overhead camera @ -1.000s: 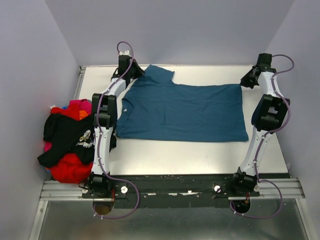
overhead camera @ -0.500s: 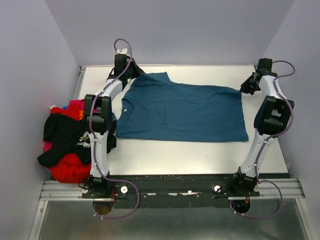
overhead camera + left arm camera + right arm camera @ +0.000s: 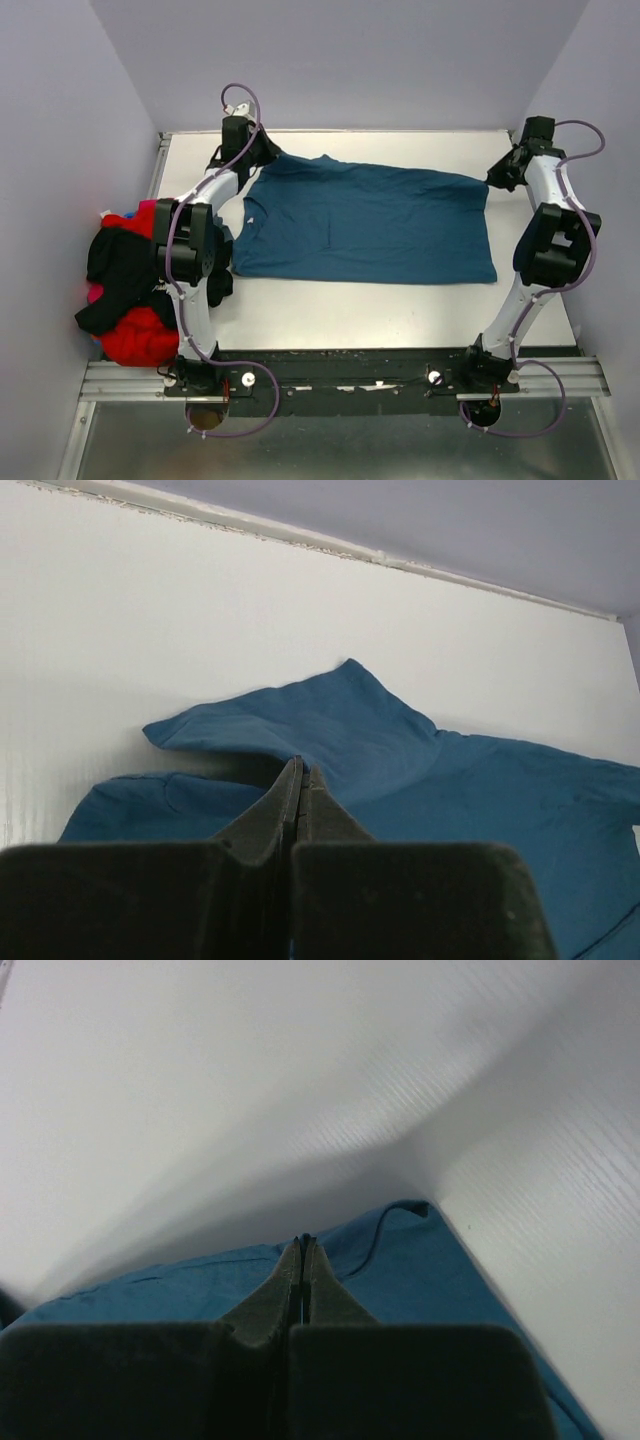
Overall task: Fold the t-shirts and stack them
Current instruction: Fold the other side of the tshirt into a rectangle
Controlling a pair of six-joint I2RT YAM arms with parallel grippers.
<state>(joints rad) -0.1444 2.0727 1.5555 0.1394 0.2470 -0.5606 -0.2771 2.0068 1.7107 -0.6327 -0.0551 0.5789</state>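
Observation:
The teal-blue t-shirt (image 3: 370, 225) lies spread flat across the white table (image 3: 380, 305). My left gripper (image 3: 262, 160) is shut on its far left corner, where the cloth is bunched and lifted; in the left wrist view the closed fingertips (image 3: 301, 768) pinch the teal fabric (image 3: 470, 780). My right gripper (image 3: 497, 177) is shut on the far right corner; in the right wrist view its tips (image 3: 303, 1241) pinch the shirt's hem (image 3: 420, 1270). A heap of other shirts lies on the table's left edge: a black one with white print (image 3: 125, 265), a red one (image 3: 140, 335) and a magenta one (image 3: 155, 208).
Grey walls close in the table at the back and on both sides. The metal rail (image 3: 350, 375) with both arm bases runs along the near edge. The heap of shirts sits beside the left arm's base.
Both grippers moved outward, the left one to the left and the right one to the right. The shirt's far edge went with them and its raised left corner is now held higher.

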